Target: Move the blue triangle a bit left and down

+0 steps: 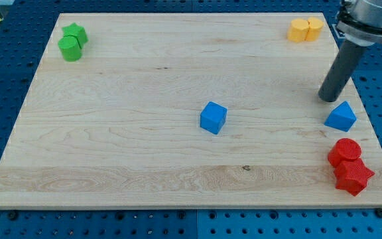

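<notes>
**Blue triangle not yet displaced**

Pale wooden board (144,153) is seen lying on a blue perforated table. At the view's top left, two green blocks (72,42) are set touching each other. Near the middle, a blue cube (213,117) stands alone. At the view's top right, two yellow blocks (306,30) are paired. The blue triangle (341,117) is found close to the view's right edge, above the red blocks (349,166). No fingers are fitted; only a rod is carried, and my tip (327,99) is placed just above and slightly left of the triangle, contact not being discernible. The push left and down is judged still to be made.
</notes>
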Motion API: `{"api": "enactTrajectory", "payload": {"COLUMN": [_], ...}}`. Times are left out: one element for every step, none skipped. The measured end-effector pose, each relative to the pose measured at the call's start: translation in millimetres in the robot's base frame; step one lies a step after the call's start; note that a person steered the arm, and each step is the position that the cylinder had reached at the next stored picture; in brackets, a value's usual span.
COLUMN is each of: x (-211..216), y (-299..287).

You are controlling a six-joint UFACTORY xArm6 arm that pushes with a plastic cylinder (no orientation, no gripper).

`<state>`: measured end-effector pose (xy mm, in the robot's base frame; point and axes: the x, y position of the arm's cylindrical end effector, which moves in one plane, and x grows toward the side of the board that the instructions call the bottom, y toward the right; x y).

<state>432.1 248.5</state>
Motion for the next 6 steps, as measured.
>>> {"api": "enactTrajectory", "payload": {"x": [0,0,1,10,17,22], "y": [5,12,22,22,22,22]}}
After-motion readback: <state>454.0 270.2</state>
